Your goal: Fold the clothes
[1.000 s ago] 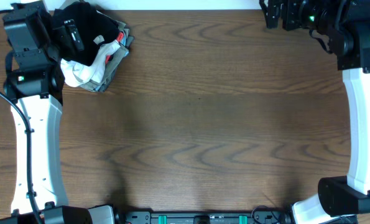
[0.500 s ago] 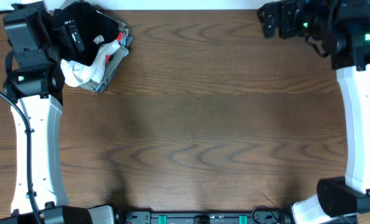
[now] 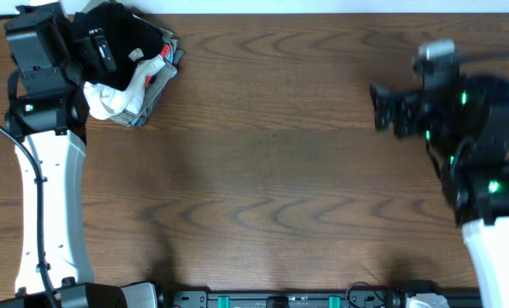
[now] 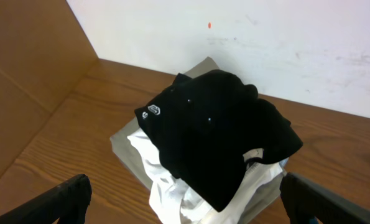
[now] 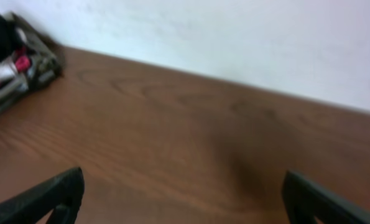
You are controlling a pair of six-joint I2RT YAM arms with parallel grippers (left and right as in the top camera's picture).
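The counter [image 3: 271,171] was dark brown wood-grain, evenly lit. A white wall [image 4: 265,43] ran along its far edge, scuffed, with one small red mark [image 4: 210,25]. A brown board [image 4: 23,81] stood at the left end.

my right wrist view is smeared, the stack [image 5: 13,68] clipped at its left edge. overhead, my left arm [image 3: 44,94] covers part of the black garment [image 3: 130,38]. its white logo [image 4: 154,111] is unreadable.
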